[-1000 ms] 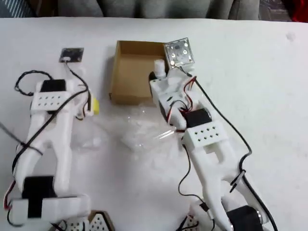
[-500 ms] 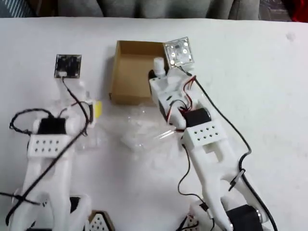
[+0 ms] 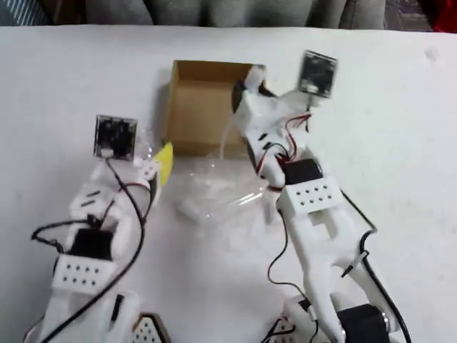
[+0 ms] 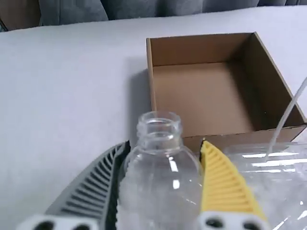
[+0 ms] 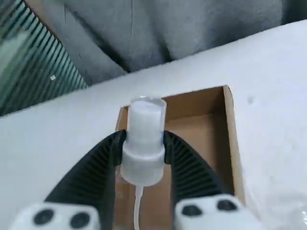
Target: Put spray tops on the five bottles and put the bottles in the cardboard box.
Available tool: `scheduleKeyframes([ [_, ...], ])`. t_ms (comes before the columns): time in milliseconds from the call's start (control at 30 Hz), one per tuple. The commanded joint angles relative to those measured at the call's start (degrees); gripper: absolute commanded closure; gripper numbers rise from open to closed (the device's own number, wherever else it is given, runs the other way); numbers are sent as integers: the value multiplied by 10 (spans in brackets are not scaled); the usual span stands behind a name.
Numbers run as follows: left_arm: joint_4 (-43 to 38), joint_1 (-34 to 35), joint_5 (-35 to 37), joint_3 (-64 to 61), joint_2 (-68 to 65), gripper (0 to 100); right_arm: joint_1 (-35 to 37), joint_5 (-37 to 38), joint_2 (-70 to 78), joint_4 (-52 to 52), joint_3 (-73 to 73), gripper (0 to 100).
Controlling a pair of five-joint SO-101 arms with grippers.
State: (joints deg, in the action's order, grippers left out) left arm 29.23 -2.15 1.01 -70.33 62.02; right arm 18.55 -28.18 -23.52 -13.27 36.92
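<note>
Working the rig remotely, I have my left end effector (image 4: 164,143) clamped on a clear bottle (image 4: 158,182). Its neck is open and upright, and it stands just beside the near wall of the cardboard box (image 4: 211,91). My right end effector (image 5: 142,139) grips a white spray top (image 5: 142,158) between its dark fingers (image 5: 103,163). I hold it above the box's right side, with the thin dip tube (image 3: 227,136) hanging over the near wall. Clear plastic bottles lie on the white worktop (image 3: 385,107) between the two arms.
</note>
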Motion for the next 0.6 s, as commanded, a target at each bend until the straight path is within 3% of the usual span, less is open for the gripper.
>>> scheduleKeyframes([
  [0, -27, -10, 1, -16, 76, 969, -22, -106, -10, 96, 11, 982],
  [233, -30, -50, -22, -67, 126, 969, -36, -212, -82, 196, 81, 982],
  [367, -30, -61, -87, -87, 143, 969, -35, -221, -191, 207, 145, 982],
  [567, -33, -66, -97, -120, 175, 969, -30, -220, -344, 206, 219, 982],
])
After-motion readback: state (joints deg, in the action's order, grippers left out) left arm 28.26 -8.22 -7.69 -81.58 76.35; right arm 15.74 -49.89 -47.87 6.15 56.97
